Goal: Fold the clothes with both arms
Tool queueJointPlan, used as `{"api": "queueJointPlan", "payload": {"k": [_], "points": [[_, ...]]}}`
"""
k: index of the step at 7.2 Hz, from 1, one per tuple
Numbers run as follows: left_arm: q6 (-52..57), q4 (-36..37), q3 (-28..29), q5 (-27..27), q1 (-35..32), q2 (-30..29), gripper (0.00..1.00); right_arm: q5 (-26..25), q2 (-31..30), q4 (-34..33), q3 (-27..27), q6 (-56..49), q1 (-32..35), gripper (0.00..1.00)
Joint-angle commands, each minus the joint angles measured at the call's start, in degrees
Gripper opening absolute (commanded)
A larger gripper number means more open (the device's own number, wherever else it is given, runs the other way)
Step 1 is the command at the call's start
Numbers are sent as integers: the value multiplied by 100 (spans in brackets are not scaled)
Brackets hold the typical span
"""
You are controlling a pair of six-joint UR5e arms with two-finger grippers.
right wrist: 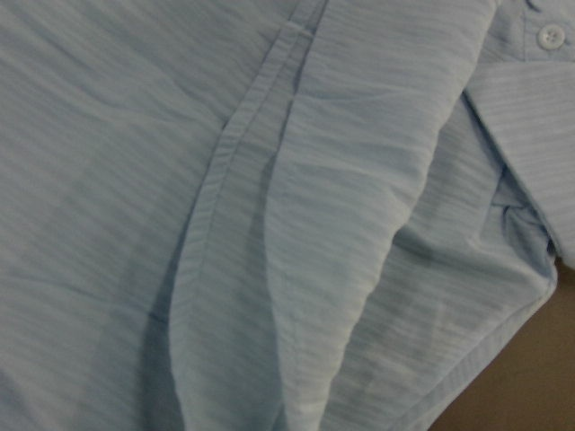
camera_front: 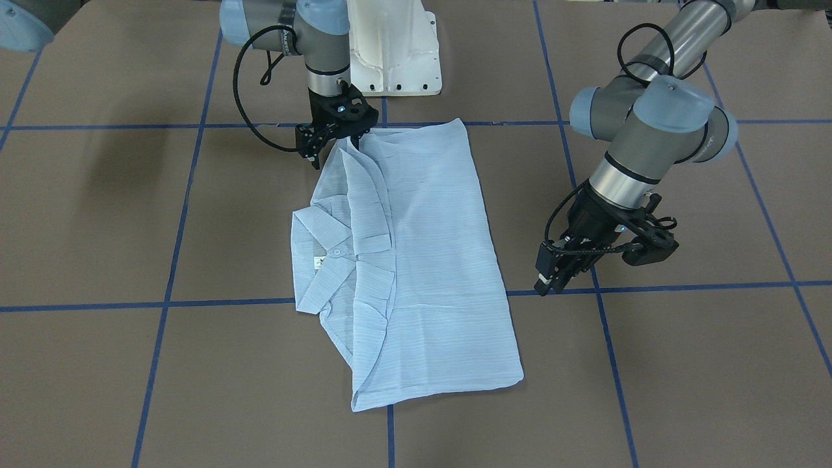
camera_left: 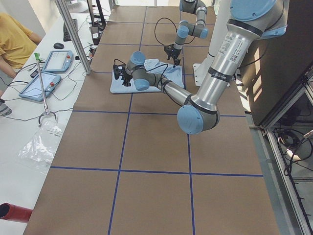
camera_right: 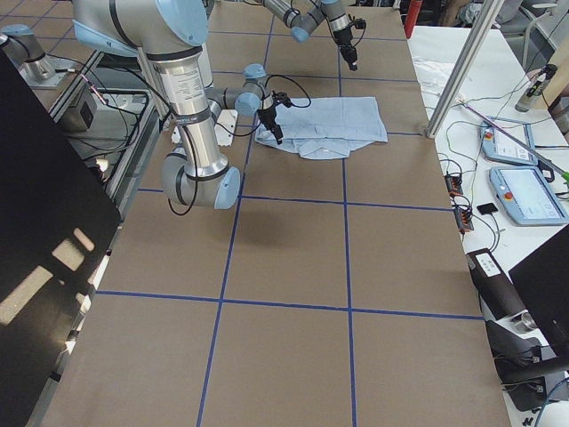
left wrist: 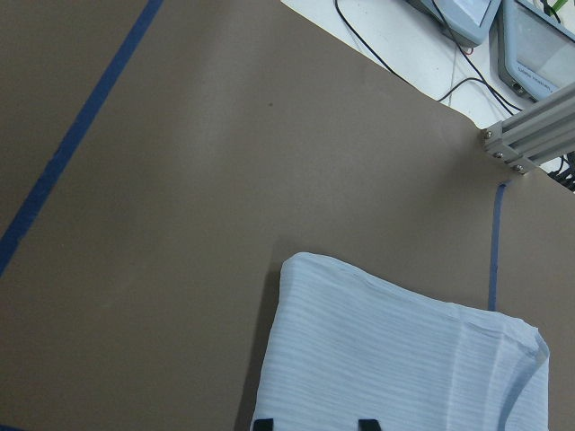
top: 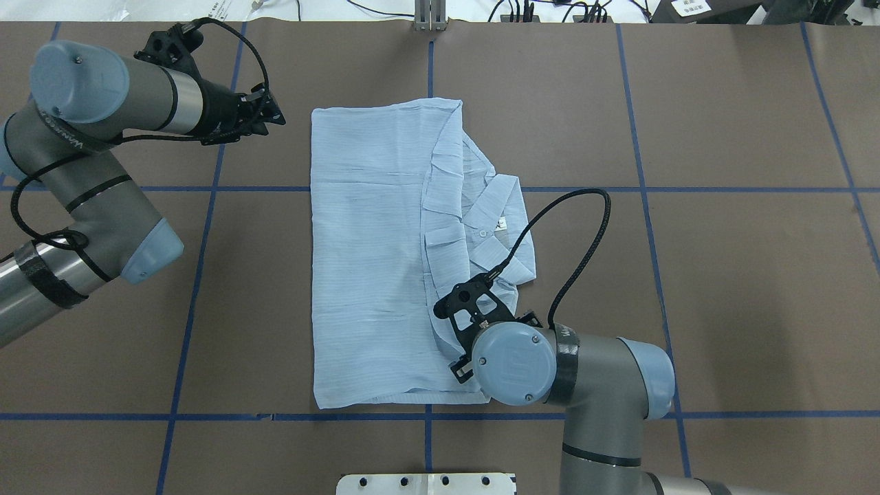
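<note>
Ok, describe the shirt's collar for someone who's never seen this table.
On the blue-taped brown table lies one pale-blue shirt, folded into a long rectangle. Its collar juts from the long edge on the robot's right, the only part with pointed flaps and a white label.

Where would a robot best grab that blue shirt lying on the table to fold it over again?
Probably the far left corner of the shirt, approached from the table beside it, where the left end effector hangs open. That edge lies flat and smooth; the collar side is bunched in layers.
</note>
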Motion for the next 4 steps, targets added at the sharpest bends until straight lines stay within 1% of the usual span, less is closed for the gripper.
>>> {"api": "queueJointPlan", "payload": {"k": [1, 3, 4], "points": [[-17, 20, -76, 0, 0, 0, 43, 139, -1051, 12, 654, -9, 151, 100], [-17, 46, -173, 0, -9, 9, 43, 157, -1828, 12, 1340, 306, 142, 100], [-17, 46, -173, 0, -9, 9, 43, 227, -1745, 3, 1335, 369, 99, 100]]}}
